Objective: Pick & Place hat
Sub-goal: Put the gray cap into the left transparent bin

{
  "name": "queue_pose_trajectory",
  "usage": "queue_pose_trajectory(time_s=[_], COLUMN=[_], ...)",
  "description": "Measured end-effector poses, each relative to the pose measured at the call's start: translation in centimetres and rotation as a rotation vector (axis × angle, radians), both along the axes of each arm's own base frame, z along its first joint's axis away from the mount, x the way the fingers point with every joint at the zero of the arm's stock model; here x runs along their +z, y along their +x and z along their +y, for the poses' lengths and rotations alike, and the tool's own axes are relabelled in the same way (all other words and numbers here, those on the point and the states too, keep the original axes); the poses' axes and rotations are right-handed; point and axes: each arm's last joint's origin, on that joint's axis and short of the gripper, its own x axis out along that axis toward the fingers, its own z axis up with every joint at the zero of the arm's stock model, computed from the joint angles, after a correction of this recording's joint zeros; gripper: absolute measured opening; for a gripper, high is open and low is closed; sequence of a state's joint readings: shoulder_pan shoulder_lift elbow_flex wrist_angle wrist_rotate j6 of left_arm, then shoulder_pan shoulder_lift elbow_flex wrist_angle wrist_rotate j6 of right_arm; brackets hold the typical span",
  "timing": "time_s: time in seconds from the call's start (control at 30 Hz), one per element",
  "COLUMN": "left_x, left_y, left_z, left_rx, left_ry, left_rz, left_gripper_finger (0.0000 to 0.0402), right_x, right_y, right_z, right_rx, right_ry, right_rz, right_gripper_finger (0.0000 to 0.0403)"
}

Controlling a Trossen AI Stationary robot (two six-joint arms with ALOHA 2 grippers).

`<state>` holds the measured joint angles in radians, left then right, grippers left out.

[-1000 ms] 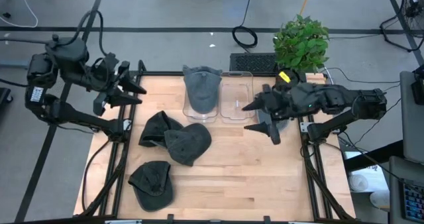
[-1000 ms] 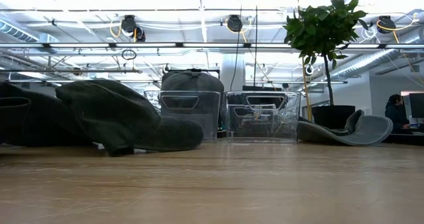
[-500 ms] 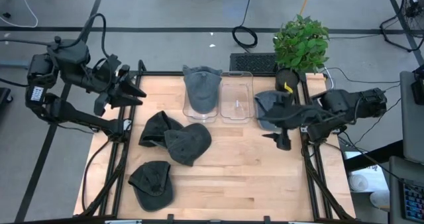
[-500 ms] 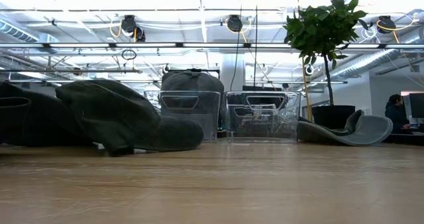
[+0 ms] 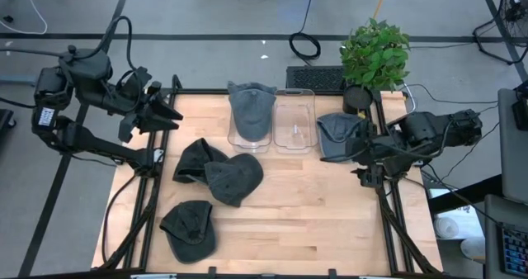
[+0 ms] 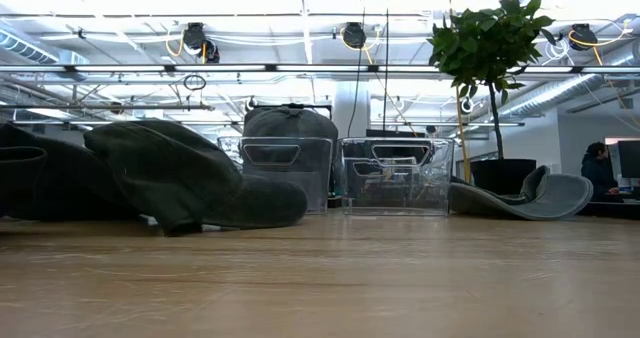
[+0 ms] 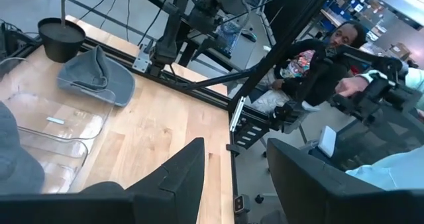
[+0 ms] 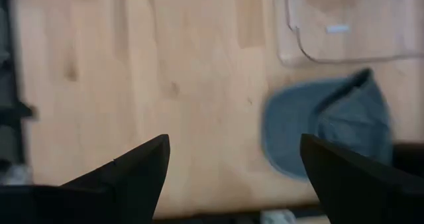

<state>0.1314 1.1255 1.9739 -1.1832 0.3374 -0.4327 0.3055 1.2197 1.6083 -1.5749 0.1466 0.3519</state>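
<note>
My right gripper (image 5: 365, 173) sits at the table's right edge, jaws spread and empty. The grey hat (image 5: 336, 135) lies flat just beside it, toward the bins, nearer to me than to my left gripper (image 5: 157, 112), which is also spread.

The front half of the table (image 5: 305, 229) is bare wood on the right side, so a gripper can pass there freely. At the back stand two clear bins (image 5: 272, 118) side by side. A cap (image 5: 338, 135) lies just right of them, near the plant pot (image 5: 357, 98). Three dark caps (image 5: 216, 173) occupy the left and centre. Both arms hang at the table's edges.
</note>
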Motion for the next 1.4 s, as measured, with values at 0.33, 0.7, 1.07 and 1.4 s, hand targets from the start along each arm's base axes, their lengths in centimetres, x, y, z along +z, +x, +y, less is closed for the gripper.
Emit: queue_pose_trajectory(time_s=[0.33, 0.7, 1.07, 1.4], left_x=[0.2, 0.2, 0.2, 0.2], left_y=[0.1, 0.0, 0.0, -0.1], left_z=[0.0, -0.1, -0.2, -0.4], left_rx=[-0.001, -0.054, -0.111, -0.175], left_ry=[0.006, 0.024, 0.059, 0.062], left_rz=[-0.021, -0.031, -0.047, -0.059], left_gripper_finger=[0.0173, 0.0172, 0.0173, 0.0172], right_x=[-8.8, -18.8, -22.1, -24.5], right_y=[1.7, 0.2, 1.6, 2.1], right_z=[0.3, -0.4, -0.3, -2.0], right_rx=[0.048, 0.126, 0.132, 0.074], right_ry=[-0.183, -0.338, -0.478, -0.53], right_rz=[0.343, 0.619, 0.725, 0.854], right_gripper_finger=[0.0324, 0.0324, 0.0324, 0.0324])
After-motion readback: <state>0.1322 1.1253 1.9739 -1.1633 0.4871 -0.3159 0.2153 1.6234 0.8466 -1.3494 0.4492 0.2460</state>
